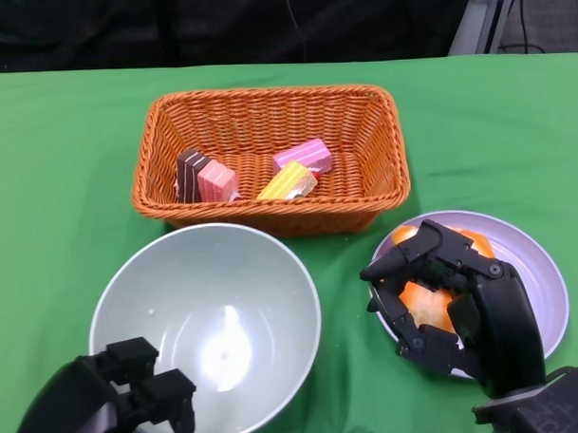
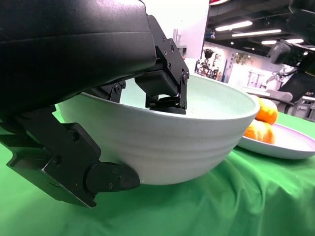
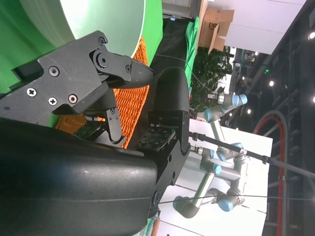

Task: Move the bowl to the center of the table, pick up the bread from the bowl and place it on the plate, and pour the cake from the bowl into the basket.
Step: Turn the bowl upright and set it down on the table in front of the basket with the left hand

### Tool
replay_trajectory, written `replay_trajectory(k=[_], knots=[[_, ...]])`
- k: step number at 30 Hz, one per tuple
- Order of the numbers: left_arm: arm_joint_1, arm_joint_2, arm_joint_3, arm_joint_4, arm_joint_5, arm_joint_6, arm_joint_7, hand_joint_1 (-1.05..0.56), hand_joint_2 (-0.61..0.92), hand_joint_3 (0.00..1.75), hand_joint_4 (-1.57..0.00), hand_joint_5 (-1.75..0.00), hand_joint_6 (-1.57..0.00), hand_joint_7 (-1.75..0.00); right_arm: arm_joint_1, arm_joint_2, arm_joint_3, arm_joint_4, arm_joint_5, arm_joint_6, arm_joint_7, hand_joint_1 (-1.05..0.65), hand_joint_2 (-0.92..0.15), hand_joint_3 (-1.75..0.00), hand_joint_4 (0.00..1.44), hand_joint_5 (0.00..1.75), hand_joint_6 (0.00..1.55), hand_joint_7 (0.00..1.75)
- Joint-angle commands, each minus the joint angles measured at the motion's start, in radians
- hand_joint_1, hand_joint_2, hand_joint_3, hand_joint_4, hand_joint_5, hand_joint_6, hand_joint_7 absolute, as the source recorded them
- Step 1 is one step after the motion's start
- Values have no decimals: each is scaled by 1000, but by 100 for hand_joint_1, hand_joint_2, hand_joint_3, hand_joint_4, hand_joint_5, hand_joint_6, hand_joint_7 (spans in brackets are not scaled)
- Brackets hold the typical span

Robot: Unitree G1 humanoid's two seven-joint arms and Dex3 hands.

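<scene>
Green table (image 1: 58,139); I'm seeing cakes (image 1: 250,177) in basket (image 1: 270,217). Left hand (image 1: 134,393) clamping empty bowl (image 1: 206,276) rim; right hand (image 1: 444,301) curling over bread (image 1: 427,305) on plate (image 1: 543,284), grip unclear. Next: freeing the left.

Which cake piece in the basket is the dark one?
The chocolate-brown cake at the left end of the basket, touching the pink cake. The other pieces are pink and yellow.

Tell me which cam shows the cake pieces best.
Head view: all the cake pieces lie in plain sight inside the wicker basket beyond the bowl. The right wrist view shows only a strip of the basket's weave, no cake. The left wrist view shows neither, just the bowl and plate.
</scene>
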Motion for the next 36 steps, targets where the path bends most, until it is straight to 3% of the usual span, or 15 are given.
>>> replay_trajectory(k=[1,14,18,20,21,22,23,26,29,30,36], knots=[[-23,-18,-6,16,3,13,-10,6,50,80,-69,-174,-68,-159,-4,-3,-6,14,1,-8,-9,-20,-58,-85,77,145,76,113],[-101,-86,-47,125,26,38,47,3,50,88,-73,-165,-67,-158,-14,-7,-3,27,5,2,-2,-20,-58,-84,76,144,76,113],[-113,-87,-56,144,28,40,59,1,53,89,-76,-158,-72,-147,-15,-8,-2,30,9,0,2,-20,-59,-83,76,144,76,114],[-119,-85,-62,152,33,38,72,-1,57,80,-81,-140,-81,-120,-14,-9,-2,29,11,2,5,-20,-59,-83,75,144,75,114],[-118,-85,-62,153,32,39,76,-1,58,79,-82,-138,-83,-115,-15,-10,-2,30,13,1,7,-20,-59,-83,75,144,75,114],[-116,-83,-61,151,29,40,73,-6,64,58,-86,-123,-89,-94,-16,-11,-3,33,13,-2,7,-20,-59,-82,75,144,75,114],[-114,-81,-62,150,26,42,71,-11,75,29,-92,-100,-101,-62,-17,-12,-4,35,12,-5,8,-20,-59,-81,76,145,75,114],[-108,-66,-60,128,13,34,30,-21,84,4,-98,-53,-109,-15,-19,-10,-5,38,5,-8,2,-21,-60,-80,76,144,75,115],[-82,-36,-45,75,-31,40,-97,-35,90,1,-90,-22,-92,-3,-17,-12,-3,32,11,-2,10,-20,-61,-79,75,144,74,114],[-70,-27,-38,54,-46,45,-133,-49,90,0,-78,-10,-79,-1,-17,-12,-3,32,10,-2,9,-19,-61,-79,75,144,74,114],[-5,-2,19,-48,-144,48,-290,-93,92,6,-41,0,-45,0,-15,-10,-1,32,11,0,10,-20,-62,-78,74,146,73,116]])
